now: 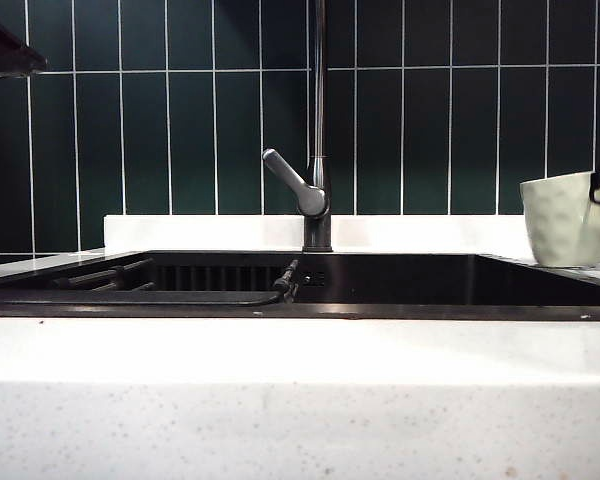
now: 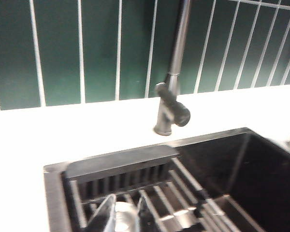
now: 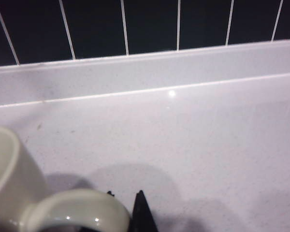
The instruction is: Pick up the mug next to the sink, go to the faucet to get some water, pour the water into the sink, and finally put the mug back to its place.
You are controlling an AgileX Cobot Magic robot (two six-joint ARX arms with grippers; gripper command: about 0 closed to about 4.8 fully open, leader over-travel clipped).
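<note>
Fingers of the right gripper (image 3: 128, 215) pinch the mug (image 3: 19, 193) handle (left gripper (image 2: 123, 215) narrow, empty, above the sink (image 2: 241, 174)); lift straight, keeping it level.

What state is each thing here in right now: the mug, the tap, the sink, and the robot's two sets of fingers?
Mug: upright on the counter right of the sink, handle between the right fingers.
Faucet: no water running, lever angled up to the left.
Sink: no water seen, a rack in its left part.
Right fingers: closing on the mug's handle.
Left fingers: partly open, holding nothing, over the sink's rack.
</note>
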